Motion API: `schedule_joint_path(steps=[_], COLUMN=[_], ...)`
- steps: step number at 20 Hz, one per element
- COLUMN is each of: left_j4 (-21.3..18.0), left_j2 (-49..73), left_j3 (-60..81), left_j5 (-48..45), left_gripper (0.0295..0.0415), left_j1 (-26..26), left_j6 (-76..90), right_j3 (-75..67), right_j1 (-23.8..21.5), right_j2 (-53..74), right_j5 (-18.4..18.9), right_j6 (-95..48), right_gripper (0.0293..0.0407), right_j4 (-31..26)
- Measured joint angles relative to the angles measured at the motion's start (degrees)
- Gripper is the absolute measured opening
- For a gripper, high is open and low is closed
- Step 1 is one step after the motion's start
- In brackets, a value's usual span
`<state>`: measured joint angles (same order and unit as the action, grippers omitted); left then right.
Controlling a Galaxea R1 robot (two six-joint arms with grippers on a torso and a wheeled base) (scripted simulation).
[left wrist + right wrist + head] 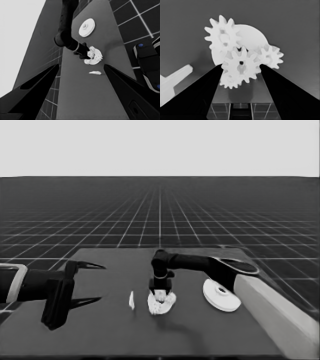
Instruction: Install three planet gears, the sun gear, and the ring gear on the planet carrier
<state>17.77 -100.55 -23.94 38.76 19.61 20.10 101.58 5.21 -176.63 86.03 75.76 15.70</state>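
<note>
Your right gripper (pixel 241 66), fingers clamped on a gear (pixel 240 67), hangs directly above the smaller round part (pixel 252 37), between the seated gears.

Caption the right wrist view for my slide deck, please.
Right gripper holds a small toothed gear between its fingers over the smaller round part, among other gears.

Smaller round part (pixel 253 37) mostly hidden under gears (pixel 241 65) — thin white piece (pixel 171 81) cut off at the edge.
</note>
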Motion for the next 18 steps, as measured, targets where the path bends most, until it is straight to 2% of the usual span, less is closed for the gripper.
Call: schedule_joint_path(steps=[18], left_j4=[0.0], left_j2=[0.0], left_j3=[0.0], left_j5=[0.0], left_gripper=[0.0385], left_j1=[0.0], left_j6=[0.0], right_j3=[0.1], right_j1=[0.6], right_j2=[0.0], right_j5=[0.0], right_j6=[8.7], right_gripper=[0.0309], right_j4=[0.0])
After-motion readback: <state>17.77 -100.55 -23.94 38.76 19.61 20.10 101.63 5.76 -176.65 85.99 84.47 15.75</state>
